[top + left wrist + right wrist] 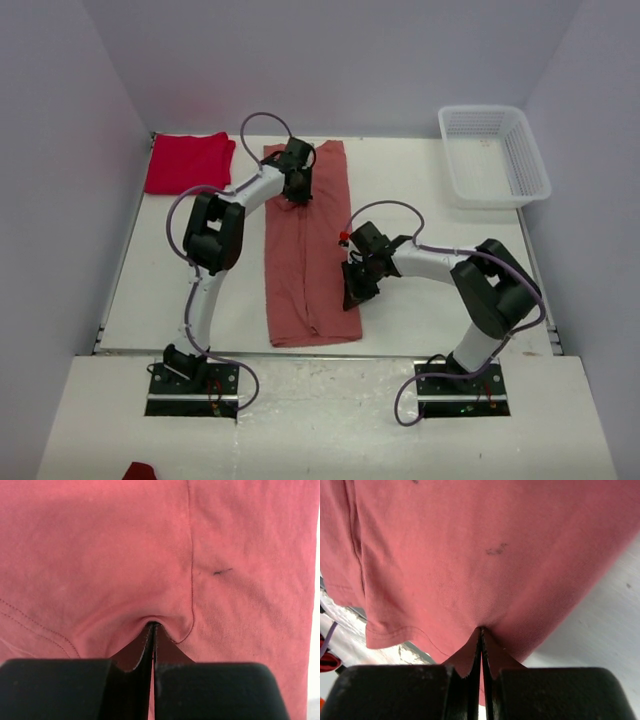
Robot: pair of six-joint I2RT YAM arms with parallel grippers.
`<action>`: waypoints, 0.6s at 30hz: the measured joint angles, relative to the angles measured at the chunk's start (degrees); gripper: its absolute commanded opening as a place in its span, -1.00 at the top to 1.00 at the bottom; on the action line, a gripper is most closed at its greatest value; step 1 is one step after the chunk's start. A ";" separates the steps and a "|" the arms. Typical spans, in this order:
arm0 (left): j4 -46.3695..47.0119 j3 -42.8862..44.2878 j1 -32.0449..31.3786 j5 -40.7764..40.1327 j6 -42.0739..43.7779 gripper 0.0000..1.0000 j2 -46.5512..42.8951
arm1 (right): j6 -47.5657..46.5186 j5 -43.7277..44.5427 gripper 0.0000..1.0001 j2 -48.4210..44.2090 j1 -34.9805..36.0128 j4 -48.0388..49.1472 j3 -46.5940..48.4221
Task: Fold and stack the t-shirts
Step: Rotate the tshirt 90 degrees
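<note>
The salmon-pink t-shirt (305, 250) lies on the table as a long narrow strip running from far to near. My left gripper (293, 197) is at its far end, shut on a pinch of the pink cloth (100, 555) that puckers at the fingertips (152, 626). At the strip's near right edge my right gripper (352, 297) is shut on the pink cloth (485, 555), which bunches around its tips (481, 629). The bright red t-shirt (188, 162) lies folded at the far left corner, away from both grippers.
A white mesh basket (494, 155) stands at the back right corner. White walls close in the table on the left, back and right. A small red thing (140, 470) lies on the near ledge by the left arm's base.
</note>
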 measured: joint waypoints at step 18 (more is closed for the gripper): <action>2.71 9.07 1.88 7.10 2.38 1.00 6.36 | 0.50 0.33 1.00 10.29 1.60 -2.60 13.51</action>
